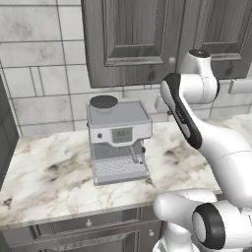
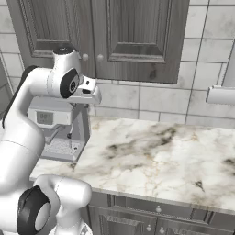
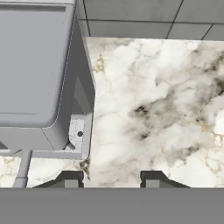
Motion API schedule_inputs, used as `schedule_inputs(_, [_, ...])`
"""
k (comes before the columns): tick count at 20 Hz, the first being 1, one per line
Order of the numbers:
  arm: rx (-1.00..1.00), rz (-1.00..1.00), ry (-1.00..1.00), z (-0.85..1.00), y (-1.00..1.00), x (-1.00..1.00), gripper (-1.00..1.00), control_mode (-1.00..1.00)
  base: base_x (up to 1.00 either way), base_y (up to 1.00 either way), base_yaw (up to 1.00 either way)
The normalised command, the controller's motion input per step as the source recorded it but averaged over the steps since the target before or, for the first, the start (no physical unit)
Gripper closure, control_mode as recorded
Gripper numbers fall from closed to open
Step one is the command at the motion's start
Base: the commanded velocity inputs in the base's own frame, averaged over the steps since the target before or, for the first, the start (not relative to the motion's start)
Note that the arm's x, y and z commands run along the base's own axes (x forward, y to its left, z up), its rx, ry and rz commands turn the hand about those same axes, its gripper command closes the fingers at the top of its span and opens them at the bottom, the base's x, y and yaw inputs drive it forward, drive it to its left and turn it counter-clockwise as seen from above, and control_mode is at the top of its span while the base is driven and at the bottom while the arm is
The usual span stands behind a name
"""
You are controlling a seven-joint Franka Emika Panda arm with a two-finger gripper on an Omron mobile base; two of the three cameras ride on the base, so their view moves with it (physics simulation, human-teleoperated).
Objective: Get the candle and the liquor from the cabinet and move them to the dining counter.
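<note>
Risk first: the cabinet [image 2: 133, 41] doors look shut, so I judge candle and liquor sit hidden inside; lifting carelessly could knock the coffee machine [image 1: 119, 140] just beside my wrist. Arm is folded high, hand pointing down at the counter [image 3: 153, 105], jaws [image 3: 111, 178] narrow, empty.

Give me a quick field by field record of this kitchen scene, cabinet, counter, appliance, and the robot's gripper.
cabinet: dark grey wall cabinet, both doors shut, round knobs at the lower corners
worktop: veined marble worktop with grey drawers below
appliance: grey espresso machine standing on the worktop, under the cabinet
gripper: gripper above the worktop beside the machine, pointing down, jaws apart, holding nothing
wall: pale grey tiles
</note>
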Motion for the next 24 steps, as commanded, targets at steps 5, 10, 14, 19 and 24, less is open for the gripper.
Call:
schedule_inputs(5, [0.0,0.0,0.01,-0.03,0.0,-0.04,-1.0,-1.0,0.0,0.0,0.0])
schedule_inputs(10, [0.0,-0.04,-0.23,-0.1,-0.16,-0.62,-1.0,-1.0,0.0,0.0,0.0])
schedule_inputs(14, [0.0,-0.06,-0.58,-0.01,-0.44,-0.77,-1.0,-1.0,0.0,0.0,0.0])
schedule_inputs(19, [0.0,-0.06,-0.45,0.49,-0.27,-0.24,-1.0,-1.0,0.0,0.0,0.0])
schedule_inputs(24, [0.0,-0.02,-0.36,0.7,-0.19,0.0,-1.0,-1.0,0.0,0.0,0.0])
